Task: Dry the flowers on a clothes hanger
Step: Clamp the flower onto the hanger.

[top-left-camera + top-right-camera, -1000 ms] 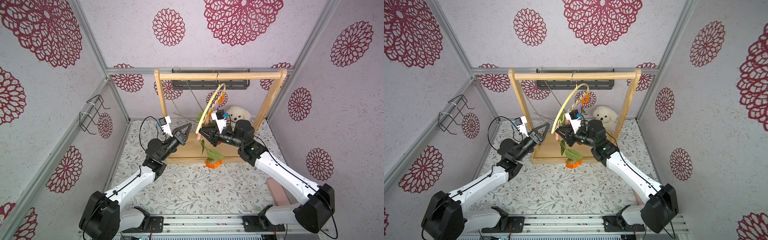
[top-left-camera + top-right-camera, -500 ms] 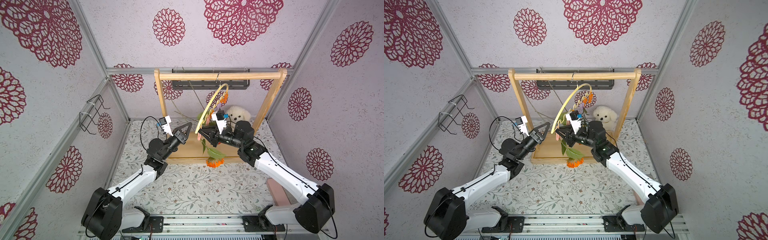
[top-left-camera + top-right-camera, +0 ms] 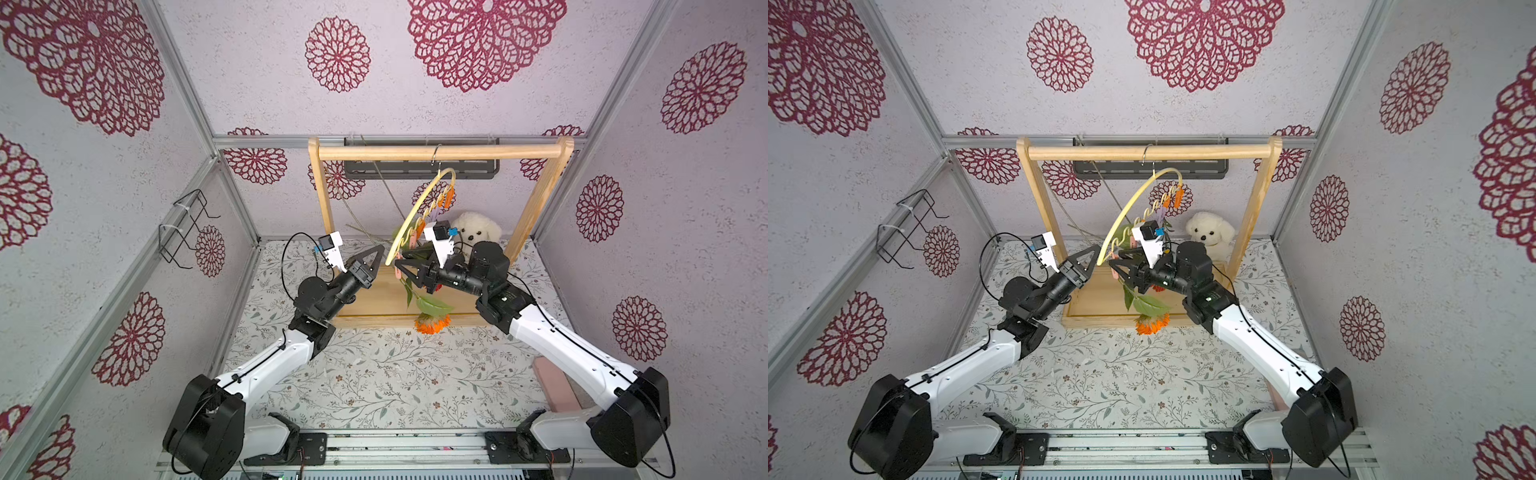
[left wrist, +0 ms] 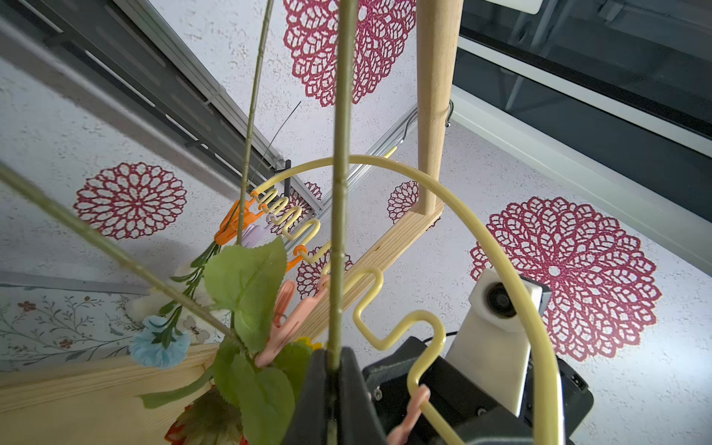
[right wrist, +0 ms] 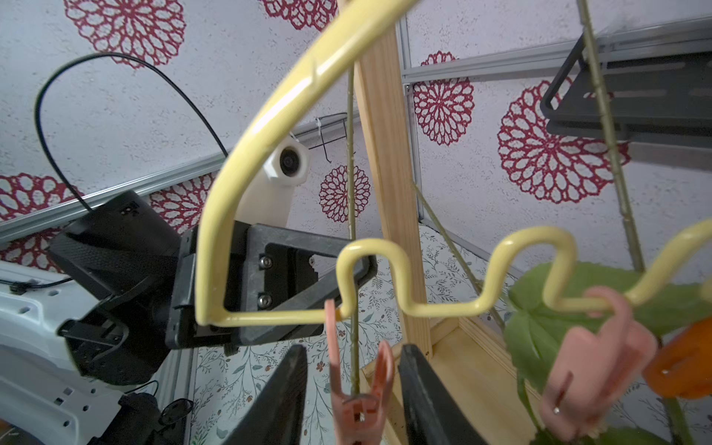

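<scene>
Snugly, flower stem [image 4: 339, 231] between left fingers [image 4: 310, 393]

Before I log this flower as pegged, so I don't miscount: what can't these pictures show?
- Biting end of the pink clothespin: right wrist view, cut off by the bottom edge.
- Bloom of the held stem: left wrist view, hidden by the left gripper and the bottom edge.
- Other clothespins in both top views: too small to tell which hold stems.

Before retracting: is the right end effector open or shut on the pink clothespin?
Open: the right end effector has jaws apart, clear of the pink clothespin between them.
</scene>
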`<state>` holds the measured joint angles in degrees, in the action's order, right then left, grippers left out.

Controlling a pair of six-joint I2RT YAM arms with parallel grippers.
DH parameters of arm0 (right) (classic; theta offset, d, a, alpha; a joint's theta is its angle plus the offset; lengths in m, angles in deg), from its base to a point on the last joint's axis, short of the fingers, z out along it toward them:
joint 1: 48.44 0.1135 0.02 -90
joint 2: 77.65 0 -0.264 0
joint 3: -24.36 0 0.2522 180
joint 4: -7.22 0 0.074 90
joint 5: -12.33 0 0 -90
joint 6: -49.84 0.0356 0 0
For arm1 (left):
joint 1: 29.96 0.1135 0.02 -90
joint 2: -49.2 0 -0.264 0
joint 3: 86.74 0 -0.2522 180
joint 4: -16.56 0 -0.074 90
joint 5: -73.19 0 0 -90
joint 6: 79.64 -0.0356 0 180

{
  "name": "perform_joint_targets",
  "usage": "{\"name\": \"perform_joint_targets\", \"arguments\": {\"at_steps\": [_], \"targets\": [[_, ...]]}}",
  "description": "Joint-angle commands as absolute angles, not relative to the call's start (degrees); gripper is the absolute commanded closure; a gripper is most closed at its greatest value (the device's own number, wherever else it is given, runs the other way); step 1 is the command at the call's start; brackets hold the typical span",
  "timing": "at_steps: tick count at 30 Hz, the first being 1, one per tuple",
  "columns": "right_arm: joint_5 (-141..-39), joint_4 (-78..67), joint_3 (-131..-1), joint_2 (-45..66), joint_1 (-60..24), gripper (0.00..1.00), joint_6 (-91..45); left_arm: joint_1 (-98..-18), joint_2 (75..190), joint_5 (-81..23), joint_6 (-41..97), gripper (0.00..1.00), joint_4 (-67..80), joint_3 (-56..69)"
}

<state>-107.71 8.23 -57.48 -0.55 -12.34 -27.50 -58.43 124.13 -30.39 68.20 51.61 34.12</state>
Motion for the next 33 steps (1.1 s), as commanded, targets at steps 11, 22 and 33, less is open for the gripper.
{"name": "perform_joint_targets", "arguments": {"at_steps": [11,22,33], "targets": [[-106.7,9.1,-54.2,-7.1,-12.5,0.41,-28.3,-57.8,120.3,-29.4,64.5,0.59,48.6,33.2],[-106.9,9.3,-47.6,-15.3,-13.3,0.27,-32.2,-53.8,113.4,-27.0,57.9,0.32,37.8,34.7],[-90.2,13.0,-31.8,-33.8,-14.3,0.08,-38.0,-49.1,96.7,3.9,49.6,0.02,1.3,37.7]]}}
